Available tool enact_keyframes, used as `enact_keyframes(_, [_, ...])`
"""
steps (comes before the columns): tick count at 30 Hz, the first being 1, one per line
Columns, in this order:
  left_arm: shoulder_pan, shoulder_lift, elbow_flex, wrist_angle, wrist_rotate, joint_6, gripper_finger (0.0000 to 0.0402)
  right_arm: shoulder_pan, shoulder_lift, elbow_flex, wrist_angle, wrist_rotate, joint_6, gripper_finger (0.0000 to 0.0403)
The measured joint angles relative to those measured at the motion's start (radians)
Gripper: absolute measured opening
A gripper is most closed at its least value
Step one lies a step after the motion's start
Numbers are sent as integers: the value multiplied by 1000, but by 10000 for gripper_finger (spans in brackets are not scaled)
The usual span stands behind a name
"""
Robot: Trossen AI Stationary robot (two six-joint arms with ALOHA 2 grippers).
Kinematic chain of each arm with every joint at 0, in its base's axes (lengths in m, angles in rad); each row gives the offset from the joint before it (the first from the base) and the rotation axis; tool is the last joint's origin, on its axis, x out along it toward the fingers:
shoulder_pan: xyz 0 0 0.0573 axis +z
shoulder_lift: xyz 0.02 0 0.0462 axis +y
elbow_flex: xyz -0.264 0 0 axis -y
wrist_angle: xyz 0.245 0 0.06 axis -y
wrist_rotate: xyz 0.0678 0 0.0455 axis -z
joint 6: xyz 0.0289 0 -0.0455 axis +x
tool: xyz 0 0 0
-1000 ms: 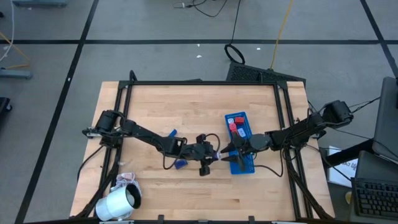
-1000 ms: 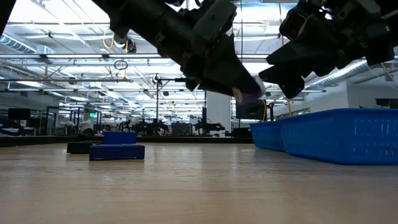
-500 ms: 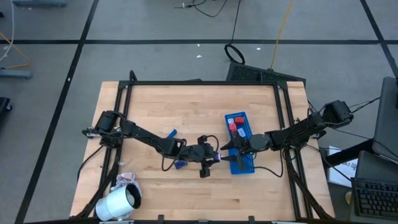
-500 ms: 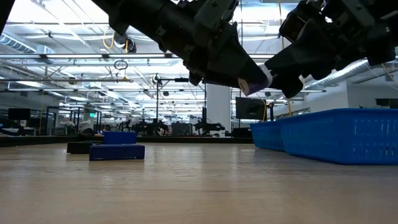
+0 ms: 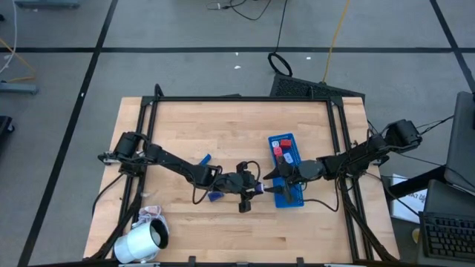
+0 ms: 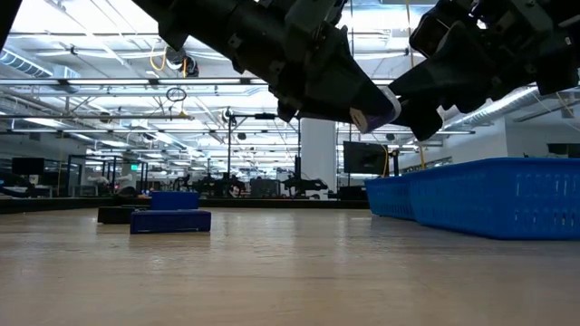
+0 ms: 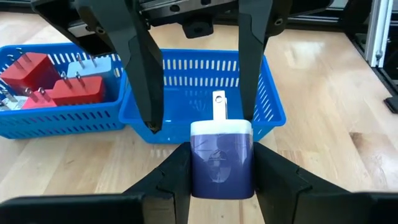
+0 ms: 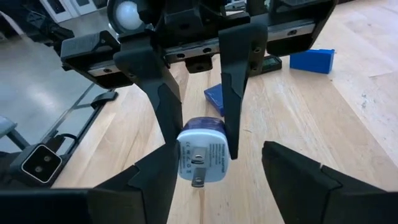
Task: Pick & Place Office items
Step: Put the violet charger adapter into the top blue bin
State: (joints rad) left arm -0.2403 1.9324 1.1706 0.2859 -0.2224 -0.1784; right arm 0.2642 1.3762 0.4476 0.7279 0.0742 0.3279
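Note:
My left gripper point(image 7: 221, 155) is shut on a small white and lilac plug block point(image 7: 221, 163), held in the air beside the blue tray point(image 7: 199, 59). My right gripper point(image 8: 217, 155) faces it from the tray side and is open. Its fingers point(image 7: 146, 81) stand on either side of the block's white pronged end point(image 8: 200, 163); I see no touch. Red pieces point(image 7: 56, 81) lie in a tray compartment. Dark blue blocks point(image 5: 205, 159) point(image 5: 215, 196) rest flat on the table behind my left gripper point(image 5: 258, 185). My left gripper pinches the plug block by its lilac body point(image 7: 219, 177) between the two fingers, one on each side. The fingers come slanting down from the table's left. The white end with the metal prong point(image 7: 218, 106) sticks out past the fingertips. The block is lifted clear of the table.
A big white roll point(image 5: 139, 241) lies at the table's near left corner. The blue tray point(image 5: 291, 199) sits right of centre, close under both grippers. A black piece point(image 8: 270, 62) lies by a dark blue block point(image 8: 312, 60). Bare wood stretches across the table's far half.
My left gripper has carried the plug block a little up and toward the table's right, in between my right gripper's open fingers. My right gripper has kept almost still.

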Motion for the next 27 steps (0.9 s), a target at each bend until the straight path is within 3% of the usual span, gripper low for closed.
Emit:
enact_keyframes(14, [9, -2, 2, 19, 23, 13, 134, -2, 2, 1, 8, -121, 49, 222])
enact_keyframes(21, [11, -2, 2, 24, 2, 2, 134, -1, 2, 1, 27, -50, 19, 211])
enact_keyframes(27, [10, -2, 2, 34, 7, 2, 134, -1, 2, 1, 29, -48, 19, 173])
